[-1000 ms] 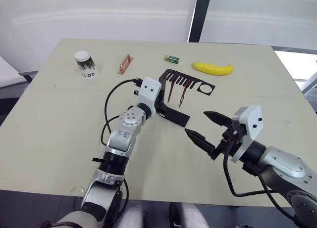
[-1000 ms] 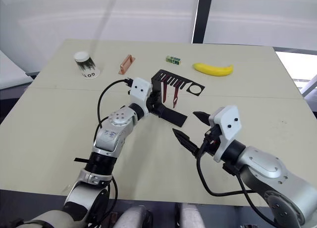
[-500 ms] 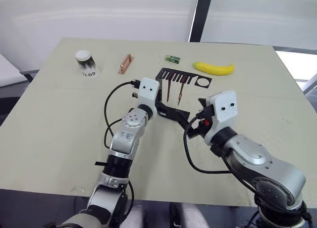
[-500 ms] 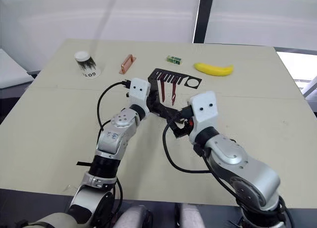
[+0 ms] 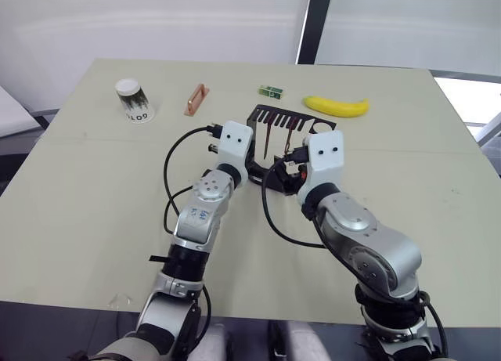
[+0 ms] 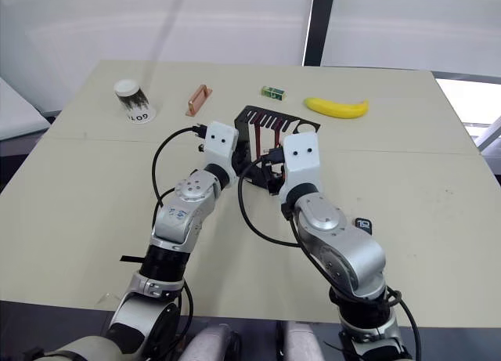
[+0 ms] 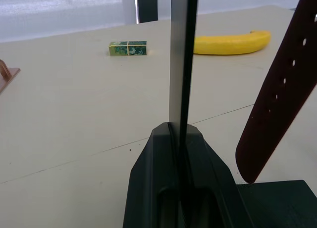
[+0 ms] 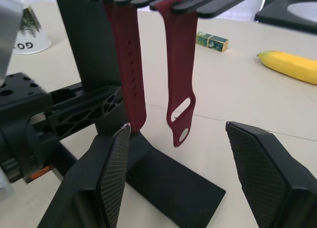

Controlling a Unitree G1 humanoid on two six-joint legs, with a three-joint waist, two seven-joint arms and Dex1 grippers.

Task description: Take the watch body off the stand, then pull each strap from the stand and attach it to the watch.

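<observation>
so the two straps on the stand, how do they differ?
The strap with the row of small holes ends in a plain rounded tip. The strap with the oval slot carries a slot and a stud hole near its end. Both are dark red and hang from the stand comb.
</observation>
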